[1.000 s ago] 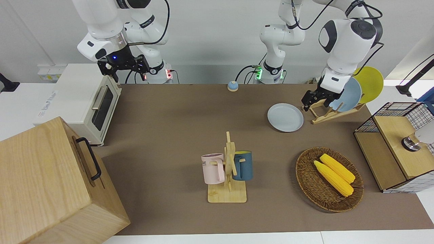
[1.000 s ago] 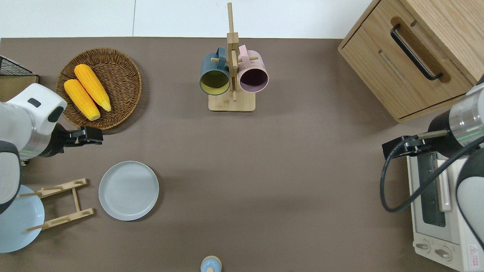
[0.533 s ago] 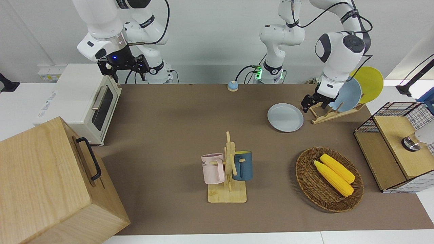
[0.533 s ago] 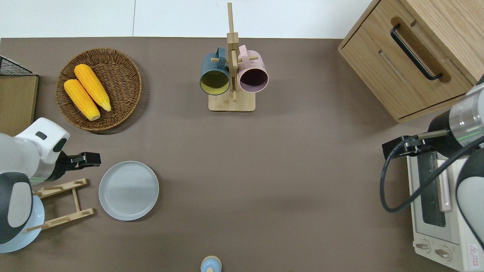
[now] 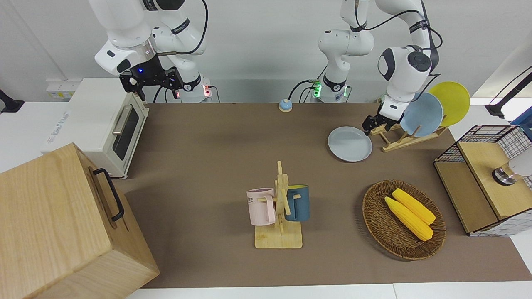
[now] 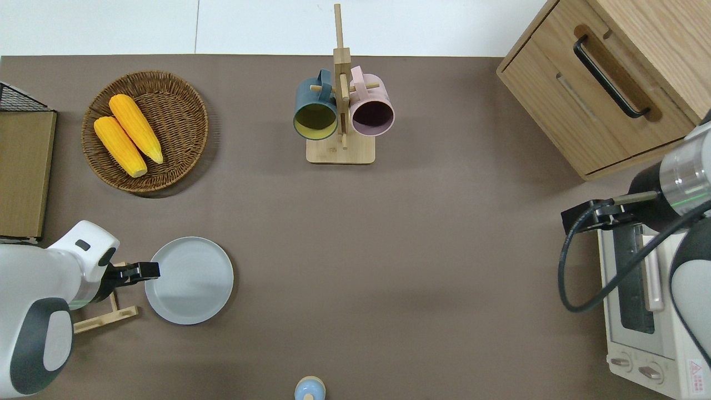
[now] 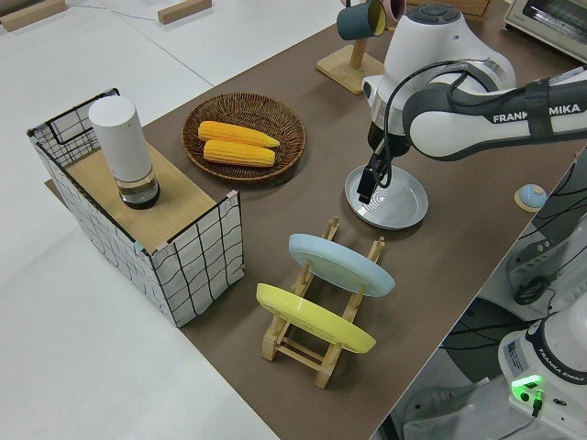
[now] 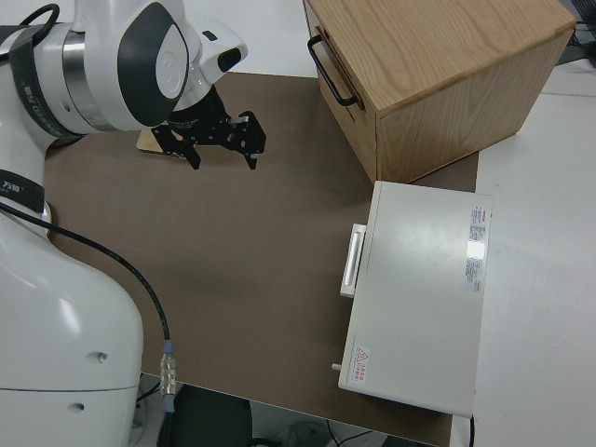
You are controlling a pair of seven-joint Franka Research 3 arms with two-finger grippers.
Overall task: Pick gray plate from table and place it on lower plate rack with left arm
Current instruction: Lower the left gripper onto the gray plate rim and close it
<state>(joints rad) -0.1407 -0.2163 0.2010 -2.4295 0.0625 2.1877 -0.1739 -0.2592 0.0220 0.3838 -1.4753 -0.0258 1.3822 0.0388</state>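
Broadly, the brown table [image 6: 389,250] carried everything, and the gray plate [image 6: 191,280] served as the landmark: it lay flat on the mat, toward the left arm's end of the table. Farther from the robots than the plate sat the wicker basket [image 6: 183,105] with two corn cobs [image 6: 128,135]; the mug stand [image 6: 340,111] stood farther still and toward the right arm's end. Just beside the plate, toward the left arm's end, stood the lower plate rack [image 5: 401,139], already bearing a sky-blue plate [image 5: 424,115] and a yellow plate [image 5: 453,101] in its slots away from the gray plate, while the slots closest to the plate looked free. The left arm [image 6: 39,289] reached over the rack, and the left gripper [image 6: 145,270] was above the plate's rim on the rack side, still coming down; its jaws were spread. The right gripper [image 5: 150,81] was parked, its jaws spread. The step in hand appeared to be lowering the open left gripper toward the rim. Doing it well would probably mean getting one finger under the shallow lip and one above, pinching firmly before lifting, then tilting the plate to match the rack's slant without knocking the blue plate.
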